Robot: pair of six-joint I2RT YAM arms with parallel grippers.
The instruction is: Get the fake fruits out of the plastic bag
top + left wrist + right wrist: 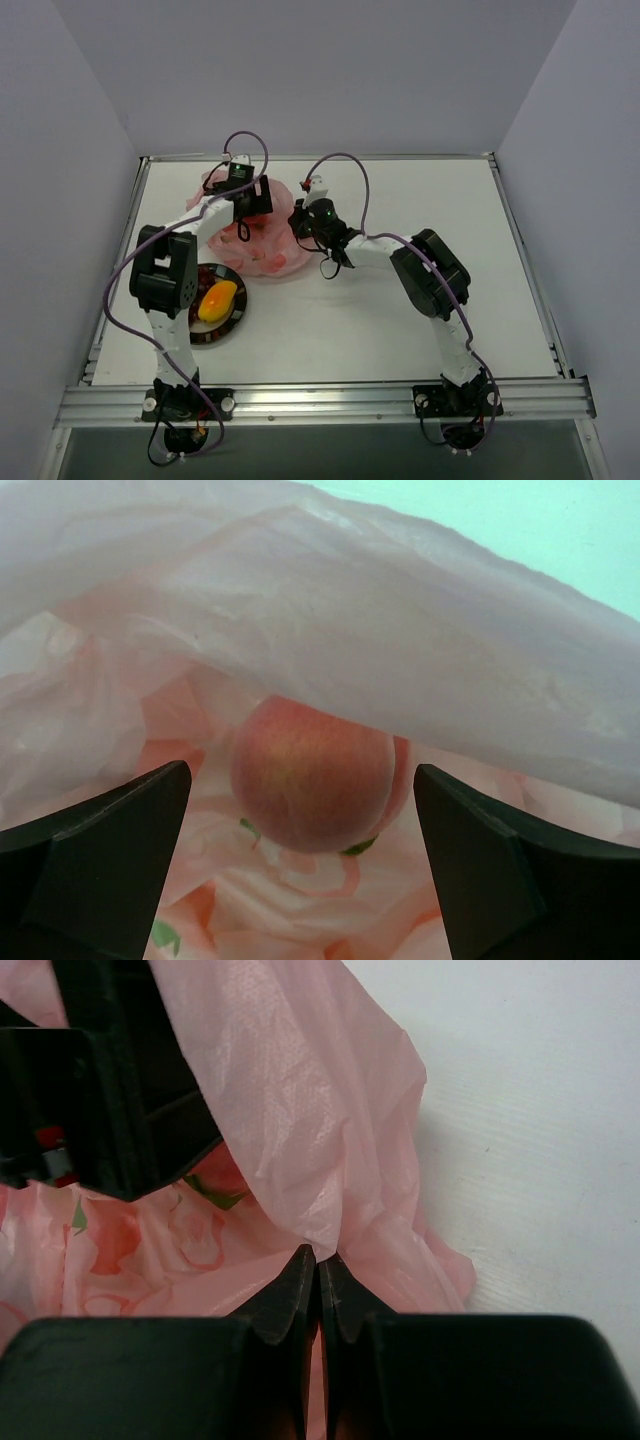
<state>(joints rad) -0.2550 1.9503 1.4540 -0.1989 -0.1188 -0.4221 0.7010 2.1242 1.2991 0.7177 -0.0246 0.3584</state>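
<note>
The peach [312,775] is sitting inside the plastic bag [268,252], under a lifted sheet of pink film, and the left wrist view is showing it squarely between the left fingers [110,860], which are standing wide apart with 1 tip at its 9 o'clock and 1 at its 3 o'clock, neither touching it. The right fingers [290,1300] are pressing together on a fold of the bag at its 3 o'clock edge, apparently holding the mouth up. The bag is lying on the counter [420,200] toward 11 o'clock in the top view, and at its 7 o'clock the mango [218,300] is resting on the plate [205,337]; the grape bunch is beside it. To my eye the step in hand is grasping the peach. Doing it well is probably meaning easing the left fingers a little deeper so the pads are meeting the fruit at its widest part, closing gently since a round, smooth fruit is likely slipping sideways, and avoiding trapping loose film, while the right side is holding the opening taut.
</note>
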